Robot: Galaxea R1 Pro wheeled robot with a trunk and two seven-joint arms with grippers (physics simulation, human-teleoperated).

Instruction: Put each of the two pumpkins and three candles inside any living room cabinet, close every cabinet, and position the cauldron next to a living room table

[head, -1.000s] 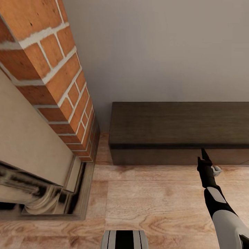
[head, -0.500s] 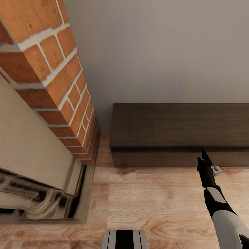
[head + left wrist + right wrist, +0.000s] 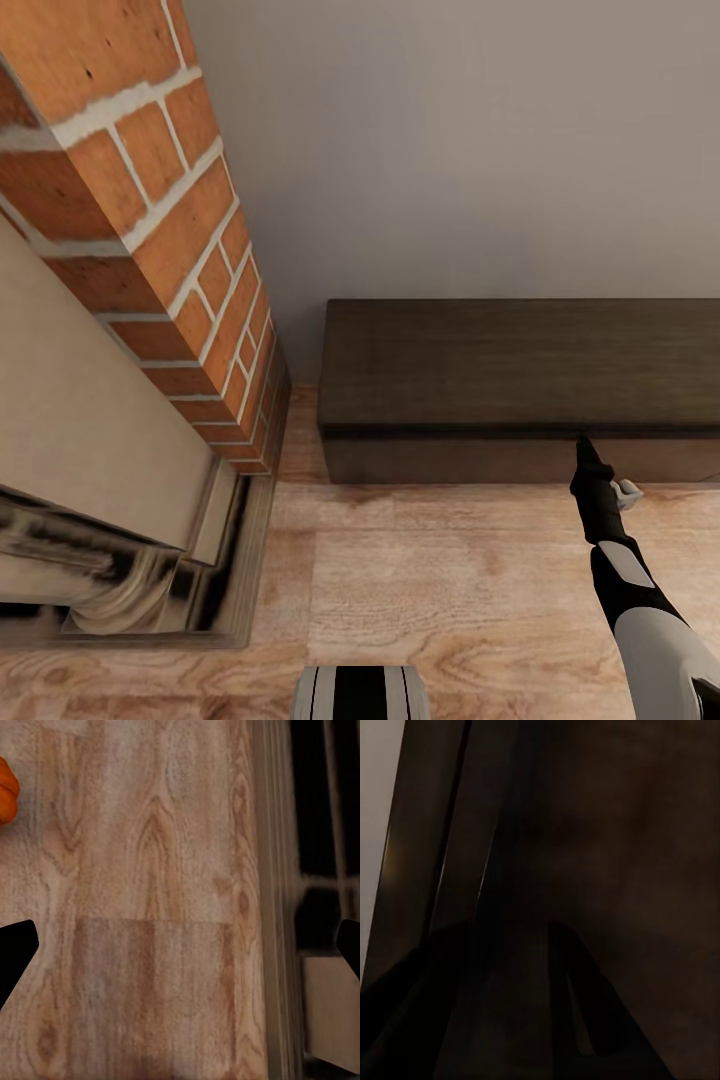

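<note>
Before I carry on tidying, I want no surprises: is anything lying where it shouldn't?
One pumpkin lies on the wooden floor, at the edge of the left wrist view. The cabinet looks closed and undamaged.

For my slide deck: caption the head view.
Right gripper reaches the closed dark cabinet beside a brick fireplace.

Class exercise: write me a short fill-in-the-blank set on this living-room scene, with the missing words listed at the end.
1. The right gripper points at the front of the dark-brown ____.
2. The cabinet stands against a grey wall, beside a ____ chimney column.
3. The pumpkin lying on the wooden floor is coloured ____.

Missing words: cabinet; brick; orange
</note>
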